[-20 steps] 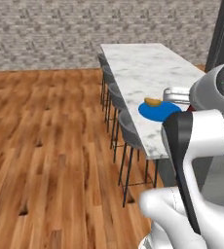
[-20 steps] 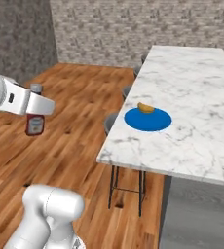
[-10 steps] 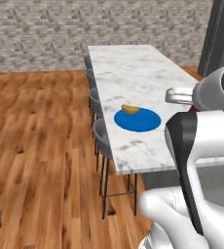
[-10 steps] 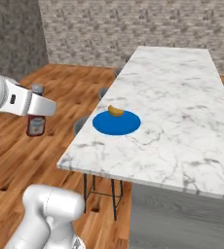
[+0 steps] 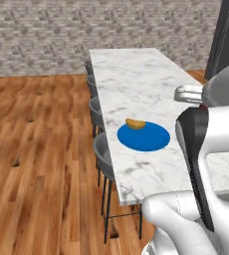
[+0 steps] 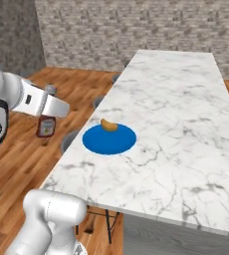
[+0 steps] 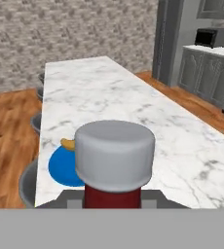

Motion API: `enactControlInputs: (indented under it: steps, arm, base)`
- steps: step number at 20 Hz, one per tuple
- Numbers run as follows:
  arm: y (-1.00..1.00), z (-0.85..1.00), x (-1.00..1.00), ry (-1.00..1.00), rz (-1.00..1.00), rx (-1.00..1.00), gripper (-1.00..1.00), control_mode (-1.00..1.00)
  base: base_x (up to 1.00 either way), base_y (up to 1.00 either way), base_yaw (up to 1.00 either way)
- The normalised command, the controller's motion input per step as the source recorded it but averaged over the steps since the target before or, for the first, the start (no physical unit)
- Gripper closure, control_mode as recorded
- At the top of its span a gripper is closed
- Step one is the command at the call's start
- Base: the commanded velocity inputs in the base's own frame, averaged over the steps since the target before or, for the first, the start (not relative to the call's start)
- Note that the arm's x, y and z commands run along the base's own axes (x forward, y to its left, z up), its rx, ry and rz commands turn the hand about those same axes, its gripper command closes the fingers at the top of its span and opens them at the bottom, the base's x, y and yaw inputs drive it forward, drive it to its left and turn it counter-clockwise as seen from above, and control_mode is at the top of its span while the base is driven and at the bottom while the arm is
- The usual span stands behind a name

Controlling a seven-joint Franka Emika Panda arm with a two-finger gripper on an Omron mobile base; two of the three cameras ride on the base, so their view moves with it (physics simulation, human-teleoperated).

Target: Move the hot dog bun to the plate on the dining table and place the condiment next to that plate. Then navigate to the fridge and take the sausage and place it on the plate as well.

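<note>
Nearest to the base, the gripper (image 6: 48, 115) is closed on the condiment (image 6: 46, 127), a small dark red ketchup bottle with a pale cap (image 7: 115, 154) that looms large in the hand view. In the right base view the bottle hangs upright under the hand, out over the wooden floor (image 6: 17, 164) and short of the near long edge of the table (image 6: 186, 129), so it is carried, not yet set down.

The bottle looks like rigid plastic, light, with smooth sides that could slip under a loose pinch (the narrow neck below the cap is the natural place to hold, and the grip appears to sit up near there). Being tall and narrow-based, it would likely tip if released at a tilt, so it should go down upright on the marble.

Further on, the plate (image 6: 109, 140) lies flat near the stool-side long edge of the table, towards its near end. The hot dog bun (image 6: 108, 125) rests on the far rim of the plate, so that first step looks done. The bare marble just beside the plate is where the bottle belongs.

Grey stools (image 5: 103, 155) line that long edge. Beyond the far end of the table stands a brick wall (image 5: 61, 35).
</note>
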Motion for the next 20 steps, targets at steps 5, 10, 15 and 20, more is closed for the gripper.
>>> enactControlInputs:
  steps: [5,10,15,20]
  arm:
    - [-1.0,-0.49,0.24,0.0,0.2,0.14,1.0,-1.0]
    - [-0.93,-0.61,0.42,-0.02,0.27,0.08,1.0,-1.0]
    - [-0.43,-0.61,0.45,-0.13,0.27,0.0,1.0,-1.0]
    - [-0.13,-0.5,0.62,-0.06,0.26,0.0,1.0,-1.0]
  base:
    - [0.0,0.0,0.0]
    - [0.0,0.0,0.0]
    - [0.0,0.0,0.0]
    - [0.0,0.0,0.0]
